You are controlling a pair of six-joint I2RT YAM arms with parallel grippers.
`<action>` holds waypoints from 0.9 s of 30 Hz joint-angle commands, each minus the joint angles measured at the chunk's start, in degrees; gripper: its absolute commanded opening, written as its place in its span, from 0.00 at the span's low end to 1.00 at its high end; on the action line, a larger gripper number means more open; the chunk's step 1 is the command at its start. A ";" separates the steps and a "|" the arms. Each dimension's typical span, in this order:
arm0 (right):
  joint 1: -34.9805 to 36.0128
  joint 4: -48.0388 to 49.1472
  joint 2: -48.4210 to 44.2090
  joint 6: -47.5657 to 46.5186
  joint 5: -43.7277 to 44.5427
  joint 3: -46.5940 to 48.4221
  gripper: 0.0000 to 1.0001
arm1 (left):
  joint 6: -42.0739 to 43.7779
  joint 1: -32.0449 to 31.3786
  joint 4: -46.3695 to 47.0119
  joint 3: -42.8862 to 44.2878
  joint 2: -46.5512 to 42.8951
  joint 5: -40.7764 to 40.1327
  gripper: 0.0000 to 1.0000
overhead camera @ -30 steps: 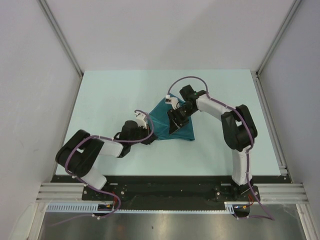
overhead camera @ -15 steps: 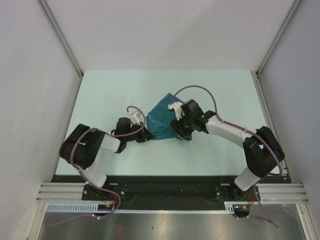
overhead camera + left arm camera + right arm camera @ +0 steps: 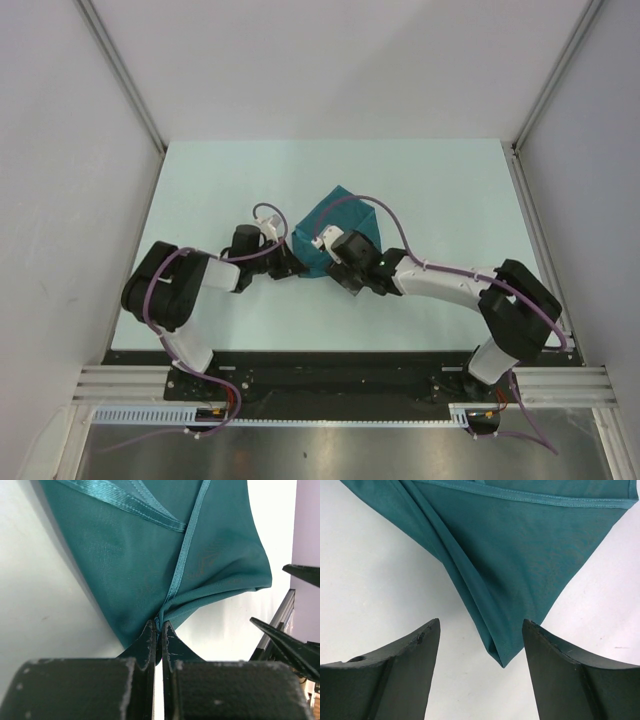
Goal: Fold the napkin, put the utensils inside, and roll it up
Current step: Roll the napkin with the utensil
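Napkin (image 3: 338,218) first: your teal cloth lies near the middle of the counter (image 3: 220,190), folded over on itself into a rough triangle. Its far point faces the back wall and its broad side is turned toward the arms. In the left wrist view the napkin (image 3: 200,555) shows stitched hems crossing one another, so you are looking at more than one layer. The fabric draws into soft creases that all run down to one corner.

That corner is where your left jaws are. They are clenched tight on the napkin's left corner, with the cloth pinched in the thin slit between the two tips. The left arm (image 3: 215,280) reaches in low from the left side, with its wrist just beside the cloth's edge.

Your right jaws are released and spread wide. In the right wrist view a narrow, pointed corner of the napkin (image 3: 520,545) lies flat on the counter, aimed into the gap between the two dark fingers (image 3: 395,665) and touching neither. The right arm (image 3: 440,285) stretches in from the right, and its wrist covers the near edge of the cloth in the overhead view. From the left wrist camera you can see those spread fingers (image 3: 295,647) at the right edge, apart from the fabric.
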 commanded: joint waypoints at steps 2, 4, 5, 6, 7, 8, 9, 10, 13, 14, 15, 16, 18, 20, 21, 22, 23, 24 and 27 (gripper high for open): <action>1.49 -0.32 2.73 -1.86 5.48 -0.02 0.70 | 0.80 1.15 -1.26 2.02 0.79 1.57 0.00; 1.32 -1.37 4.84 -2.13 6.28 0.33 0.68 | 0.89 1.15 -1.44 2.20 0.88 1.58 0.00; 1.49 -1.64 5.46 -2.22 6.71 0.60 0.68 | 0.89 1.32 -1.52 2.20 0.88 1.75 0.00; 1.49 -1.82 6.07 -2.22 7.15 0.77 0.65 | 0.89 1.32 -1.52 2.20 1.15 1.75 0.00; 1.32 -1.90 6.77 -2.22 7.85 0.78 0.64 | 0.89 1.32 -1.61 2.29 1.15 2.01 0.00; 1.23 -1.99 7.13 -2.22 9.25 0.86 0.63 | 1.07 1.41 -1.61 2.37 1.24 2.10 0.00; 0.97 -2.17 7.48 -2.39 9.53 1.12 0.62 | 1.07 1.41 -1.70 2.46 1.24 2.19 0.00; 0.53 -2.52 8.09 -2.39 10.05 1.21 0.58 | 1.15 1.41 -1.70 2.55 1.41 2.19 0.00; 0.09 -2.70 8.01 -2.48 10.50 1.65 0.43 | 1.24 1.50 -1.79 2.73 1.76 2.54 0.00; -0.09 -2.61 7.32 -2.48 9.89 1.83 0.40 | 1.33 1.50 -1.88 2.81 1.76 2.72 0.00; -0.09 -2.87 6.79 -2.57 9.36 1.92 0.35 | 1.51 1.50 -2.14 2.99 1.85 2.72 0.00; -0.44 -3.57 6.08 -2.57 8.14 2.35 0.32 | 1.94 1.50 -2.92 3.25 1.76 2.54 0.00; -1.75 -5.58 5.81 -2.57 6.64 3.23 0.24 | 2.56 1.59 -3.63 3.69 1.68 2.10 0.00; -3.33 -6.65 5.81 -2.57 3.57 4.46 0.20 | 3.44 1.59 -4.77 4.39 1.68 2.01 0.00; -3.95 -7.61 5.81 -2.57 2.08 4.99 0.16 | 3.53 1.59 -5.21 4.66 1.68 2.01 0.00; -4.39 -8.49 6.16 -2.57 -0.98 6.47 0.14 | 4.05 1.59 -5.56 4.92 1.68 2.01 0.00; -5.61 -9.19 7.12 -2.66 -2.41 7.45 0.11 | 4.14 1.59 -6.26 5.36 1.76 2.10 0.00; -6.06 -11.11 7.92 -2.66 -3.55 8.50 0.04 | 4.40 1.59 -6.71 5.45 1.85 1.93 0.00; -7.90 -14.11 10.46 -3.45 -7.07 11.84 0.00 | 4.93 1.67 -7.76 5.89 2.03 1.84 0.00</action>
